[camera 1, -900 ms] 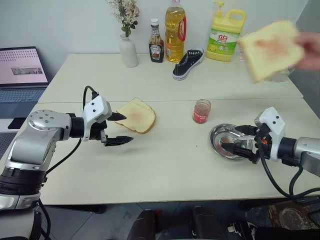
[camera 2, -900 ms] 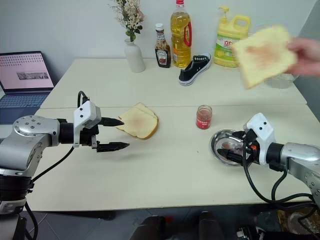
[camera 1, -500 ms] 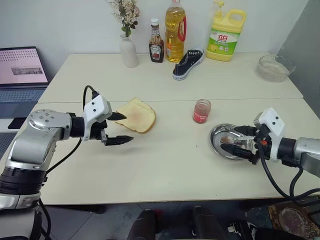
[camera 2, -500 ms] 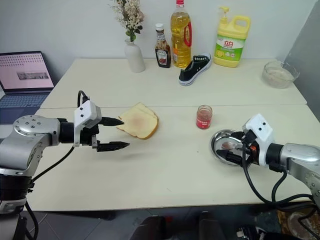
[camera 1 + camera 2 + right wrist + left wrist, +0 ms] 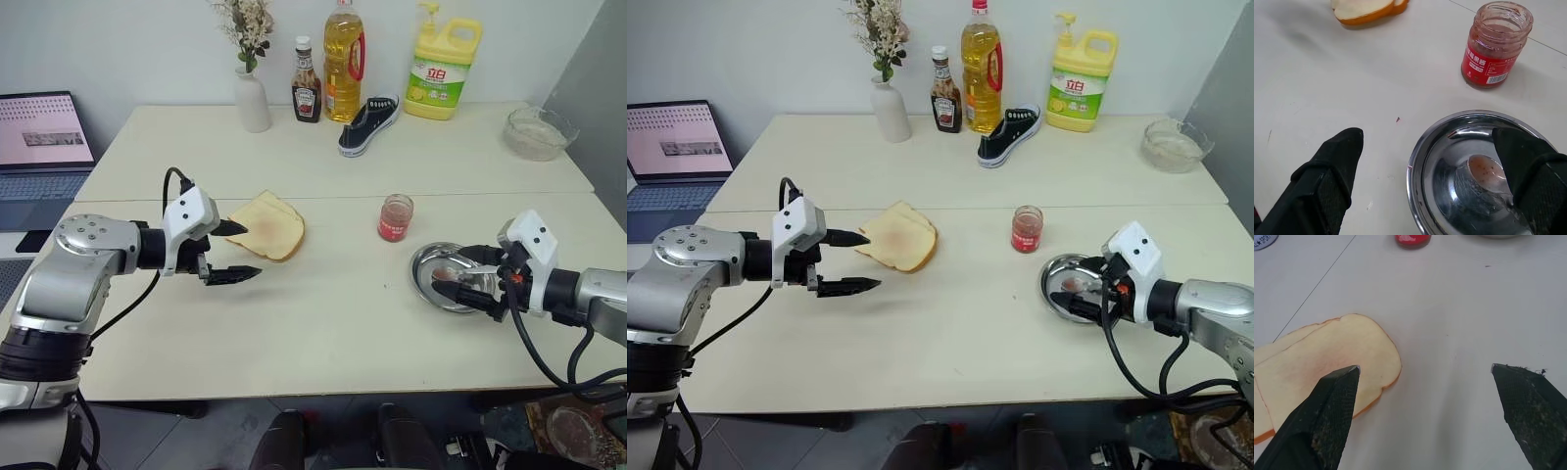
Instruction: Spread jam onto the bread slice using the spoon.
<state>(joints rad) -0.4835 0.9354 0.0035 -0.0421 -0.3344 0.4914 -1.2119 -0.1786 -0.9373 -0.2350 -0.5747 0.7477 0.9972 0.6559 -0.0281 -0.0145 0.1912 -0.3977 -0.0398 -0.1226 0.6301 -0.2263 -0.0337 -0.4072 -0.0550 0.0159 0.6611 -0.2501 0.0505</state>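
- Left hand [image 5: 233, 252]: fingers apart, holding nothing, hovering over the tabletop [image 5: 323, 323] just beside the bread [image 5: 266, 225]; in the wrist view one fingertip [image 5: 1337, 396] overlaps the slice's edge.
- Bread: lies flat on another slice, pinkish in the middle, left of centre.
- Right hand [image 5: 458, 272]: fingers apart, empty, over the steel dish [image 5: 1435, 147].
- Spoon [image 5: 1484, 174]: lies in the dish, its bowl smeared red.
- Jam jar [image 5: 396, 217]: upright, lidless, just behind the dish.
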